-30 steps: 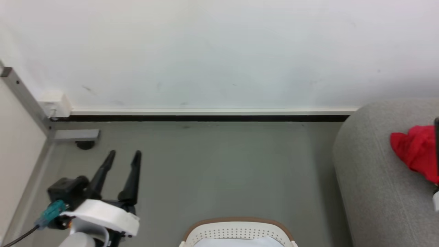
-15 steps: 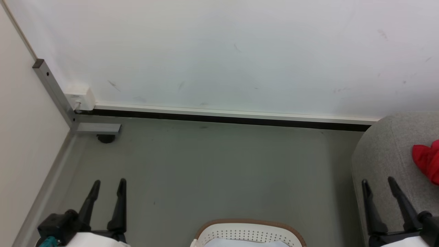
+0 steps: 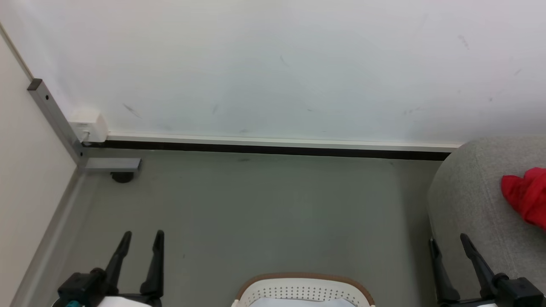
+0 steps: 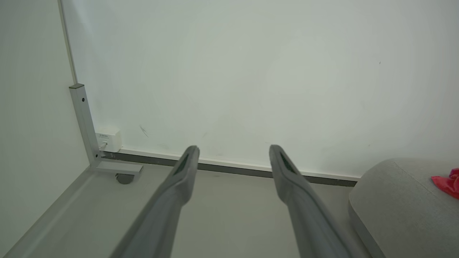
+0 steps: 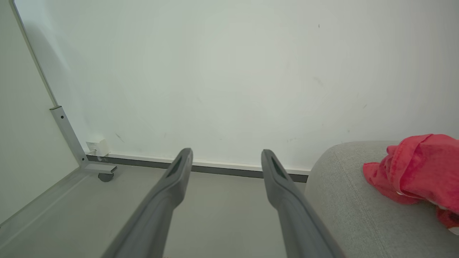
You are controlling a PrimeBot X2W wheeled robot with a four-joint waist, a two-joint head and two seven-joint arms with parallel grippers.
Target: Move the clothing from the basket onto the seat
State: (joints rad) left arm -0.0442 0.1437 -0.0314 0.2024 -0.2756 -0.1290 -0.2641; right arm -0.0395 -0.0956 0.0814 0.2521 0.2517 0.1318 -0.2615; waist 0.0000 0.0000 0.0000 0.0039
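Observation:
Red clothing (image 3: 527,196) lies bunched on the light grey seat (image 3: 473,200) at the right edge; it shows too in the right wrist view as a crumpled red heap (image 5: 412,168) on the seat (image 5: 351,204). The basket (image 3: 303,291) sits at the bottom centre, its brown rim and perforated white wall showing; a pale surface lies inside. My left gripper (image 3: 143,233) stands open at the lower left over the floor. My right gripper (image 3: 448,237) stands open at the lower right, beside the seat's rounded arm, holding nothing.
A white wall with a dark skirting strip (image 3: 264,149) runs across the back. A grey metal frame post with a caster foot (image 3: 115,168) and a white socket box (image 3: 87,125) stand in the left corner. Grey floor (image 3: 264,213) lies between basket and wall.
The camera has swung. My right gripper has left the red clothing on the seat and dropped back to the lower right, open. My left gripper has sunk lower in the picture.

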